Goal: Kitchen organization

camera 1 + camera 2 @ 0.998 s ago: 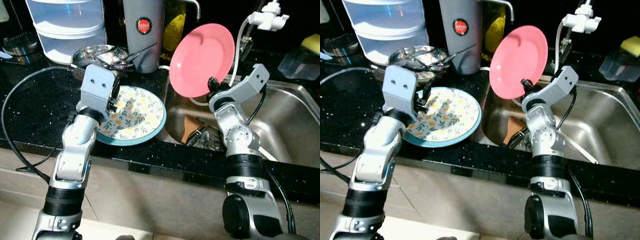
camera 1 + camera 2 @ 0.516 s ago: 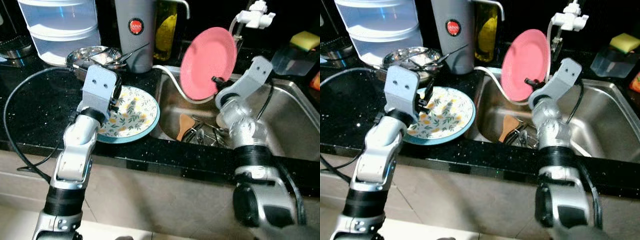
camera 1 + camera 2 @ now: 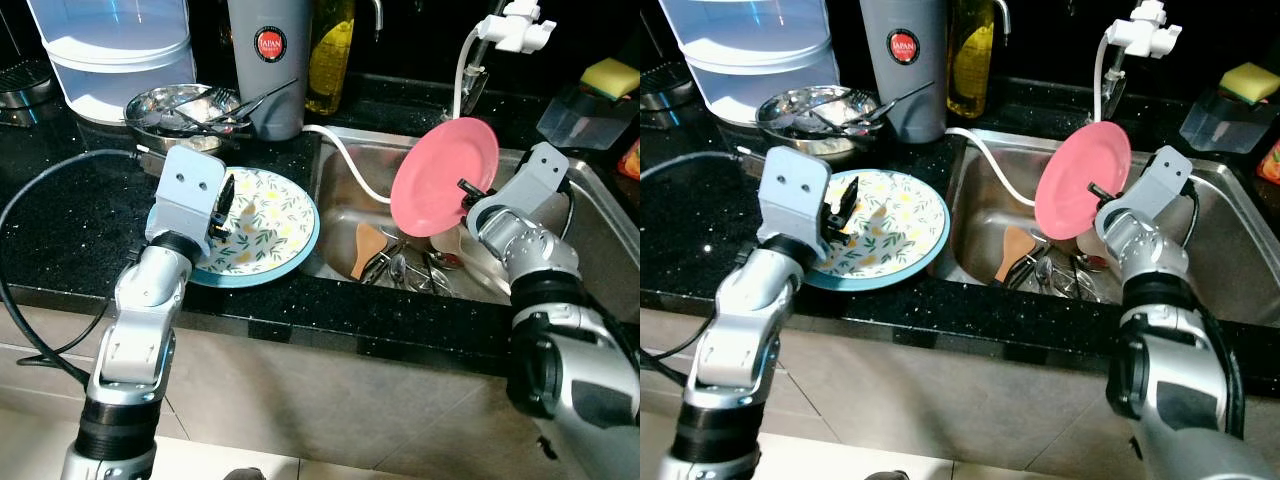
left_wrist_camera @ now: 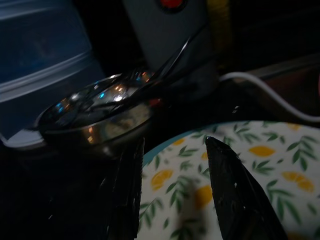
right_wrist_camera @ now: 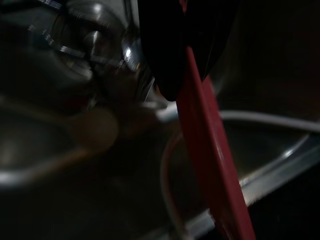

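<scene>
- The pink plate (image 3: pixel 444 176) is round, plain and matte, with a slightly raised rim; it stands on edge, tilted, right of centre in the head views, held up over the steel sink (image 3: pixel 590 240).
- The right gripper (image 3: pixel 464 187) pinches the plate at its lower right rim, fingers pressed on either face; in the right wrist view the plate (image 5: pixel 210 150) shows edge-on as a thin red band running from the dark fingers (image 5: pixel 170 45).
- Beneath the plate, in the sink's basin, lie a wooden spoon (image 3: pixel 366 250) and a tangle of metal cutlery (image 3: pixel 405 272), just beside each other.
- A white hose (image 3: pixel 345 160) curves from the counter's rear edge into the sink, passing left of the plate.
- The floral plate (image 3: pixel 255 224), white with yellow lemons, green leaves and a blue rim, lies flat on the black counter (image 3: pixel 60 240), left of centre, near the sink's left edge.
- The left gripper (image 3: pixel 219 206) hovers over the floral plate's left part, its fingers (image 4: pixel 227 185) spread with nothing between them.
- In the upper left, a steel bowl (image 3: pixel 185 105) holds utensils, just behind the floral plate; a grey flask (image 3: pixel 266 60) stands beside it, an oil bottle (image 3: pixel 330 55) further right, and a clear container (image 3: pixel 110 50) at the far left.
- A white tap (image 3: pixel 515 30) sits at the upper right, above the sink; a yellow sponge (image 3: pixel 610 74) lies in the right corner.
</scene>
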`<state>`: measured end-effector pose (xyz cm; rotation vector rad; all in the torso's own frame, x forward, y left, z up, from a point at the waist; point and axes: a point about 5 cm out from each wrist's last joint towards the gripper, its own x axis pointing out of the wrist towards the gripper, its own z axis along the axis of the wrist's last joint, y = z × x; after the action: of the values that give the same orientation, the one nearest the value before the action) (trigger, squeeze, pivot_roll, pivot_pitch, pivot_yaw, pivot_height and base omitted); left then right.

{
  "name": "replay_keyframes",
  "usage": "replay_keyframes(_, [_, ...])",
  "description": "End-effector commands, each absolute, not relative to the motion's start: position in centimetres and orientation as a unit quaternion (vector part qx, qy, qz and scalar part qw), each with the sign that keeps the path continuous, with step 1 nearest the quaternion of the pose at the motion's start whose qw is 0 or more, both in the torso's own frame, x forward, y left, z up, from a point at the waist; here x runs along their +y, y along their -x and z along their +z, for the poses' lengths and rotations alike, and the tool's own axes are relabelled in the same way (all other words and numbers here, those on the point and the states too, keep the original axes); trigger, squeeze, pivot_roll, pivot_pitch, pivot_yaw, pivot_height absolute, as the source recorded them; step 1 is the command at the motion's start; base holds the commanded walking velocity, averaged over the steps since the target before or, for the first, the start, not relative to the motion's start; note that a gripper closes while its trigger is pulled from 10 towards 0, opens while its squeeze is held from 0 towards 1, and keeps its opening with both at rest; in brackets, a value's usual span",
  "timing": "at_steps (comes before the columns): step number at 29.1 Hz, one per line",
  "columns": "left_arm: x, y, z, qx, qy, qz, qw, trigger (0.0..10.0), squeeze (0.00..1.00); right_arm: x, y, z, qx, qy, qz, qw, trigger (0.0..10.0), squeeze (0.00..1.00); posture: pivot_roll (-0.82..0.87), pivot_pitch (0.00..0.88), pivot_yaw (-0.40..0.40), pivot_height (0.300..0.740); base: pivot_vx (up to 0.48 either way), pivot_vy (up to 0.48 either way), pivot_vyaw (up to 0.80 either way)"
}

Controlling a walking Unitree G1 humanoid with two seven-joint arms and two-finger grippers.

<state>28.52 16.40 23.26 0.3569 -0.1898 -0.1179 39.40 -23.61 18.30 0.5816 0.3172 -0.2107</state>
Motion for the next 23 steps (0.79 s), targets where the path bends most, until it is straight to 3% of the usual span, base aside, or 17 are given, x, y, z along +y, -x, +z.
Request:
replay_keyframes(1, [16.8,-28.1,23.4,-0.084,-0.183,-0.058,0.978,10.0,0.0,-23.8,-39.2,17.6,0.175,-0.308,-0.1,0.93,10.0,0.0,0.3,0.092,-0.086,0.74,0.0,0.0,0.0])
replay_keyframes(6, [17.1,-27.3,24.1,-0.085,-0.19,-0.055,0.976,10.0,0.0,-23.0,-39.3,17.0,0.189,-0.305,-0.088,0.929,10.0,0.0,0.33,0.131,-0.083,0.74,0.0,0.0,0.0])
replay_keyframes(11, [17.3,-26.5,23.8,-0.066,-0.197,-0.049,0.977,10.0,0.0,-22.3,-39.3,16.3,0.213,-0.359,-0.083,0.905,10.0,0.0,0.34,0.168,-0.09,0.74,0.0,0.0,0.0])
replay_keyframes(12, [17.3,-26.4,23.7,-0.062,-0.198,-0.048,0.977,10.0,0.0,-22.3,-39.3,16.1,0.216,-0.367,-0.083,0.901,10.0,0.13,0.34,0.173,-0.093,0.74,0.0,0.0,0.0])
replay_keyframes(14, [17.4,-26.2,23.6,-0.058,-0.199,-0.047,0.977,10.0,0.0,-22.2,-39.3,16.0,0.218,-0.376,-0.083,0.897,10.0,0.13,0.34,0.173,-0.093,0.74,0.0,0.0,0.0])
replay_keyframes(15, [17.4,-26.1,23.7,-0.055,-0.199,-0.045,0.977,10.0,0.0,-22.2,-39.3,16.0,0.217,-0.376,-0.079,0.897,10.0,1.0,0.35,0.183,-0.101,0.74,0.0,0.0,0.0])
replay_keyframes(23, [17.3,-26.2,23.9,-0.056,-0.201,-0.04,0.977,10.0,0.0,-22.7,-40.1,18.7,0.147,-0.373,-0.052,0.915,10.0,1.0,0.34,0.169,-0.106,0.74,0.0,0.0,0.0])
